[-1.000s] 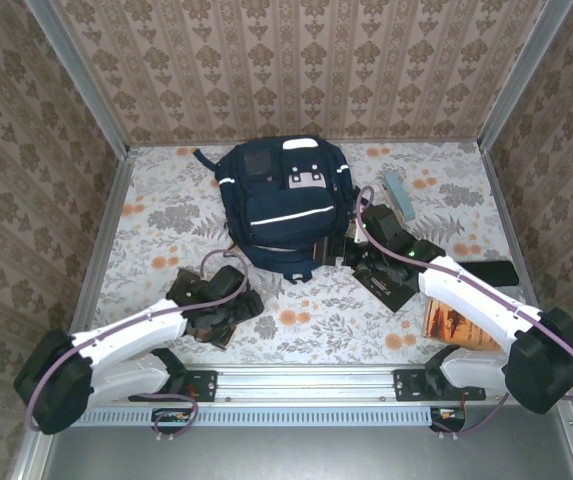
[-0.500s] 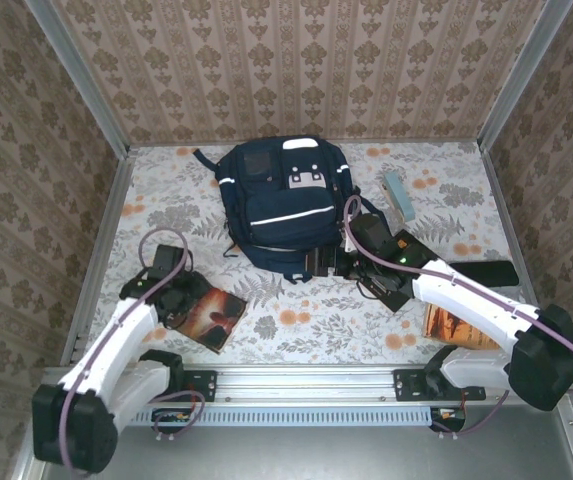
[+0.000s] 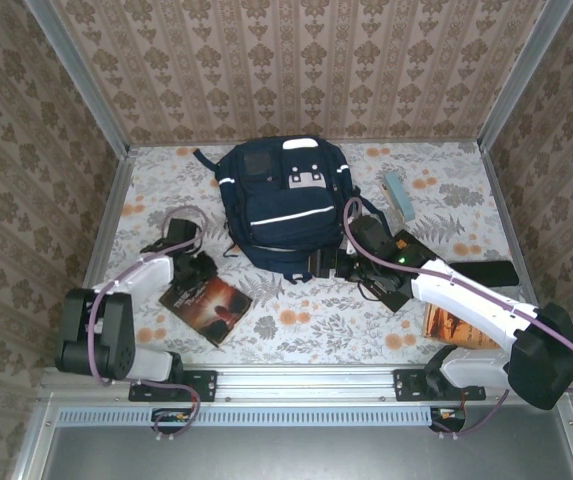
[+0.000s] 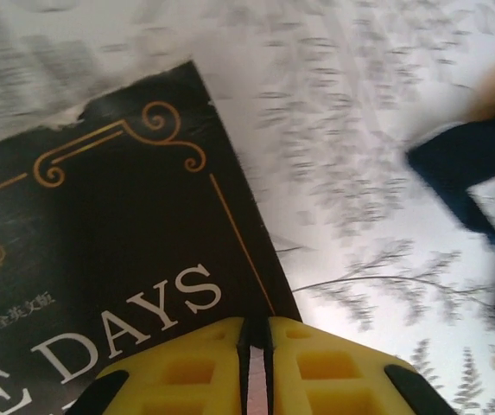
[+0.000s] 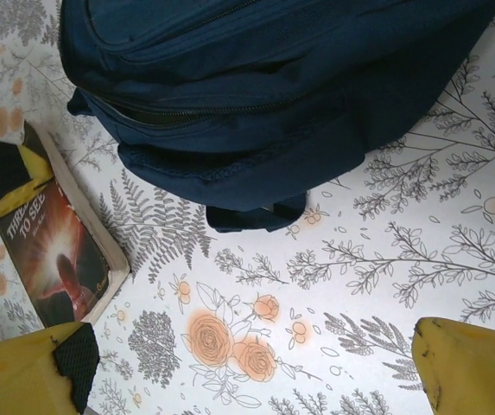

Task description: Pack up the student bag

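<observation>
Left gripper [image 4: 254, 328] clenched at a dark book's [image 4: 117, 242] edge; right gripper [image 5: 251, 346] spread wide, empty, just beside the navy backpack [image 5: 273, 78].

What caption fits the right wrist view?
Open right gripper above the flowered table, facing the navy backpack and a dark book.

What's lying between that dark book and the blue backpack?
Nothing: the right wrist view shows bare flowered tablecloth between the book and the backpack.
</observation>
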`<state>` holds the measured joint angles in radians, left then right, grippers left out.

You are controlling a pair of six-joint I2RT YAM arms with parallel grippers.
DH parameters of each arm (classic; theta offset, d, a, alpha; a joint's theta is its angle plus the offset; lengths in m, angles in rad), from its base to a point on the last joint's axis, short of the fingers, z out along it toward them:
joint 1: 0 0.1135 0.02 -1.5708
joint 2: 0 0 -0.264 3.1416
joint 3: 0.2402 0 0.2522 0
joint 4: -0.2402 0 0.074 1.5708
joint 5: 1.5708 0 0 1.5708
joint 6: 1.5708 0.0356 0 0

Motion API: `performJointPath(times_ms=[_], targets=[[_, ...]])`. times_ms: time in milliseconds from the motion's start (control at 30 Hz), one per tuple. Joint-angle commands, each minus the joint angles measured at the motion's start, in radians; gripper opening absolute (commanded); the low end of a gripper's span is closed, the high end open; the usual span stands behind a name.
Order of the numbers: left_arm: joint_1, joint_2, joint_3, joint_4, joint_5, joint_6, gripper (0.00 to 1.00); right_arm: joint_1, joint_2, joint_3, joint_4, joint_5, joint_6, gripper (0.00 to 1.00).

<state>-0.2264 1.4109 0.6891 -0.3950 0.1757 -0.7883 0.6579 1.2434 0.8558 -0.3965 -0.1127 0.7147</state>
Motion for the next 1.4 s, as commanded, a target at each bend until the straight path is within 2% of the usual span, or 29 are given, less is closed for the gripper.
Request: performJointPath(times_ms=[0, 133, 233, 300, 467, 700, 800, 1000, 1200, 1367], targets=[[-0.065, 0.055, 0.016, 0.072, 0.088, 0.017, 0.14, 0.008, -0.005, 0.006, -0.041, 0.028, 0.020, 0.95], [-0.147, 0.079, 0.034, 0.086, 0.125, 0.010, 0.16, 0.012, 0.018, 0.016, -0.051, 0.032, 0.016, 0.95], [-0.161, 0.052, 0.052, 0.061, 0.140, 0.020, 0.24, 0.025, 0.053, 0.039, -0.065, 0.036, -0.003, 0.91], [-0.149, 0.026, 0.078, 0.016, 0.157, 0.051, 0.37, 0.050, 0.096, 0.071, -0.084, 0.052, -0.029, 0.88], [-0.111, -0.061, 0.072, -0.074, 0.150, 0.086, 0.57, 0.145, 0.236, 0.189, -0.112, 0.109, -0.075, 0.80], [0.002, -0.217, -0.014, -0.155, 0.114, 0.114, 0.72, 0.249, 0.468, 0.430, -0.162, 0.123, -0.126, 0.71], [0.056, -0.263, -0.042, -0.199, 0.064, 0.126, 0.75, 0.280, 0.559, 0.523, -0.188, 0.126, -0.154, 0.68], [0.137, -0.334, -0.127, -0.186, 0.074, 0.099, 0.75, 0.321, 0.710, 0.703, -0.252, 0.093, -0.105, 0.63], [0.146, -0.356, -0.220, -0.120, 0.112, 0.054, 0.75, 0.319, 0.829, 0.818, -0.299, 0.040, -0.025, 0.62], [0.146, -0.363, -0.281, -0.090, 0.138, 0.019, 0.73, 0.319, 0.933, 0.927, -0.393, 0.055, 0.025, 0.60]])
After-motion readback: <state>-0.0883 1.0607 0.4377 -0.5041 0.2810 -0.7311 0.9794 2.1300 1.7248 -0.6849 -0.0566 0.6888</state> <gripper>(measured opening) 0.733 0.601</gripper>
